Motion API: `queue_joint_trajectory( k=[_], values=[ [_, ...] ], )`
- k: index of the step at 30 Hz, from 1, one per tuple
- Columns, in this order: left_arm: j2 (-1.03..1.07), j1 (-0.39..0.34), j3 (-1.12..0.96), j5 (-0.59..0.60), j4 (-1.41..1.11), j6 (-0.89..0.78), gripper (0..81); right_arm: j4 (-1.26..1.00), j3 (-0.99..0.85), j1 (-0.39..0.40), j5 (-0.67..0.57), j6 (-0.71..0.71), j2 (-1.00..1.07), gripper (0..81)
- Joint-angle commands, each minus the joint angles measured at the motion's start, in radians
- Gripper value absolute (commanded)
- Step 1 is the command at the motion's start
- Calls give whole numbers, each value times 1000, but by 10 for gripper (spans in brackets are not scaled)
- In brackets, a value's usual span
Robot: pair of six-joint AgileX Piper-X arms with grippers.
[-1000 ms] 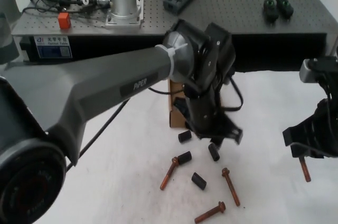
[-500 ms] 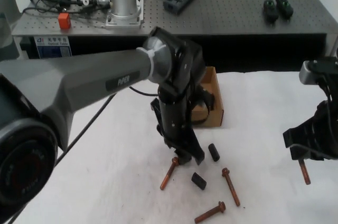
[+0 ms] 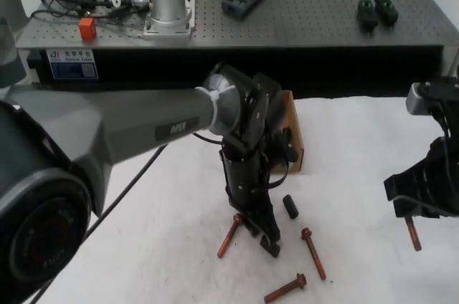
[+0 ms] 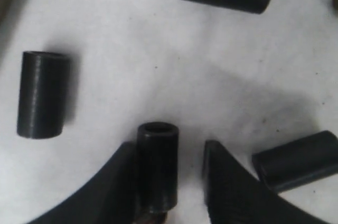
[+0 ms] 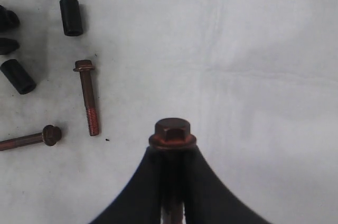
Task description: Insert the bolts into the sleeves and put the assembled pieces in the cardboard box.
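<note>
Just in front of the cardboard box [image 3: 292,140], low over the white desk [image 3: 358,139], the left claw [image 3: 264,236] stands part-way apart around a black sleeve [image 4: 157,167], which touches one finger and leaves a gap at the other. More sleeves [image 4: 43,94] lie just beside it, and three loose bolts [image 3: 313,252] lie near. Well to the right of the box, the right claw [image 5: 172,150] grips a bolt [image 5: 172,132], whose head pokes past its fingertips.

The high camera sits behind and above, looking forward and down over the white cloth [image 3: 373,146], while each wrist camera peers close past its own jaws, sharing with it the sleeves [image 4: 43,94] and bolts [image 5: 87,97] lying ahead of those jaws.
</note>
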Motion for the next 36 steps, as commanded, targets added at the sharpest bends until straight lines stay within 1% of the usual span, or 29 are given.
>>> queue_joint_trajectory(
  k=[1, 3, 5, 7, 11, 13, 16, 19, 21, 23, 25, 27, 33, 36],
  values=[
    [28, 0, 4, -40, 9, 14, 131, 2, -5, -3, -12, -2, -14, 5],
    [28, 0, -4, -40, 3, 14, 3, 0, -5, -3, -12, -2, -14, 5],
    [19, 0, -15, -40, -4, 8, 4, -10, -5, -3, -20, -2, -14, 5],
    [-5, 0, -24, -40, -22, -33, 7, -49, -5, -3, -57, 2, -14, 5],
    [-141, 8, 12, -11, -121, -176, 7, -180, -5, -3, -230, 70, -14, 5],
    [-238, 15, 88, 17, -197, -247, 7, -268, -3, 0, -310, 131, -17, 5],
    [-418, 17, 294, 90, -395, -337, 7, -416, -3, 11, -411, 238, -32, 5],
    [-601, 17, 533, 266, -661, -399, 7, -592, -3, 56, -477, 349, -57, 5],
    [-696, 17, 681, 405, -866, -458, 7, -701, -3, 115, -479, 401, -72, 5],
    [-764, 17, 795, 483, -1028, -532, 7, -797, -3, 179, -467, 433, -90, 5],
    [-814, 17, 868, 531, -1141, -588, 7, -882, -3, 223, -460, 462, -101, 5],
    [-853, 17, 915, 556, -1208, -627, 7, -927, -3, 257, -455, 483, -110, 5],
    [-888, 17, 933, 568, -1250, -671, 7, -914, -3, 317, -441, 480, -124, 5],
    [-888, 17, 933, 568, -1289, -708, 7, -925, 11, 346, -363, 468, -140, 5]
  ],
)
